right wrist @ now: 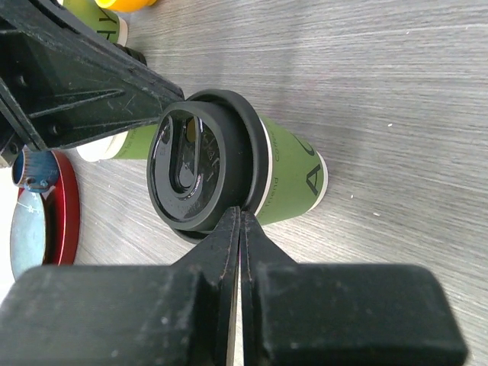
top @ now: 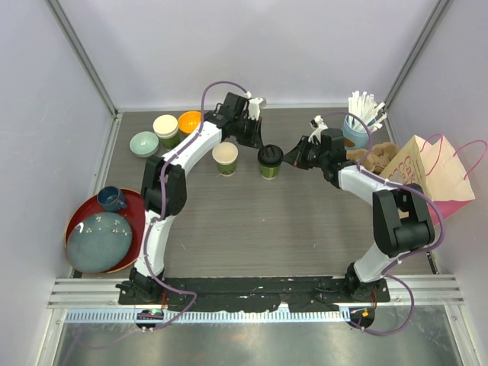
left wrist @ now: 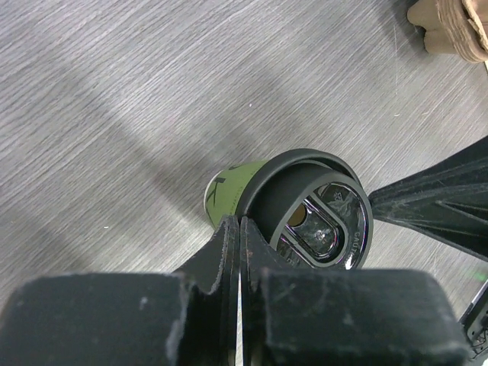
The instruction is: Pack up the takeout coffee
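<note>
— Surface and surroundings?
— A grey wood-grain table [top: 305,229] inside a white-walled enclosure. Both arms are fixed at its near edge and reach in to the middle.

— State of the left gripper?
— The left gripper [left wrist: 240,221] has its jaws pressed together with nothing between them. Its tips bear against the rim of the black lid [left wrist: 313,210].

— And the other?
— The right gripper [right wrist: 240,212] is likewise closed and empty. Its tips touch the same rim from the opposite side, so the two grippers face each other across the lid.

— Location of the item?
— One dark-green cup [right wrist: 286,171] stands upright on the table between the two gripper tips, with the lid on top. I cannot tell whether the lid is seated all the way round.

— The other cup?
— A second green cup [top: 225,158], uncovered and white inside, stands upright just beside the left gripper, on the side away from the right gripper. Neither gripper touches it.

— Other objects noted?
— Behind the right gripper's wrist there is a brown pulp carrier [top: 377,158] and a light-blue cup of white straws [top: 357,131]. A paper bag [top: 427,171] with pink handles lies further out. Well apart from the left gripper, back toward that arm's base, is a red tray [top: 84,207] carrying a blue plate [top: 97,244].
</note>
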{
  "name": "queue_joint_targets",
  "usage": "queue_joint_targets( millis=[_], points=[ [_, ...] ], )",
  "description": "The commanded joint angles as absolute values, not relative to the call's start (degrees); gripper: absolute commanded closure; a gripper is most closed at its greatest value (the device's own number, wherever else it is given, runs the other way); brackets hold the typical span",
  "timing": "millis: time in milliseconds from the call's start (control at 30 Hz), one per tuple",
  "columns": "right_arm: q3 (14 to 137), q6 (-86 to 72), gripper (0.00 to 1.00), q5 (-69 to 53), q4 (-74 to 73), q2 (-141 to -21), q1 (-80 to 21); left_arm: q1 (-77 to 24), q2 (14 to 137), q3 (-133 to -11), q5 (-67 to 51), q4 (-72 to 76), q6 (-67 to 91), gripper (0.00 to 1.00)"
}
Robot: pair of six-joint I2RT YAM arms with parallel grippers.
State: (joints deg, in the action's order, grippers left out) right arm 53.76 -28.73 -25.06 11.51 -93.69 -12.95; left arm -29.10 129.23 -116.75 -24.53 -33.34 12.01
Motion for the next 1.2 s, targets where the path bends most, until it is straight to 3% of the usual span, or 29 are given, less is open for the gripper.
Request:
queue_joint_targets(
  millis=[0, 333, 867, 1033, 1167],
  points=[
    [52.38, -28.39, 0.96, -24.26, 2.73, -93.16, -14.24, -30.32, 134.21, -116.98, -21.00, -46.05, 8.44, 0.95],
    [52.21, -29.62, 0.93, -24.43, 2.81, -90.09, -14.24, -30.50, 134.03, -125.41, -22.94, -50.17, 4.75, 0.82],
    [57.81, -23.31, 0.74, -20.56, -7.54, -83.67, -13.71, -29.88, 131.75, -134.12, -20.13, -54.23, 2.37, 0.57],
    [64.50, -18.91, 0.70, -22.06, -10.10, -86.65, -10.99, -29.88, 127.71, -131.14, -20.39, -55.11, 0.97, 0.55],
    [74.41, -14.51, 0.64, -25.82, -11.16, -93.15, -10.99, -30.06, 120.79, -120.45, -21.79, -52.57, 0.70, 0.61]
  ],
)
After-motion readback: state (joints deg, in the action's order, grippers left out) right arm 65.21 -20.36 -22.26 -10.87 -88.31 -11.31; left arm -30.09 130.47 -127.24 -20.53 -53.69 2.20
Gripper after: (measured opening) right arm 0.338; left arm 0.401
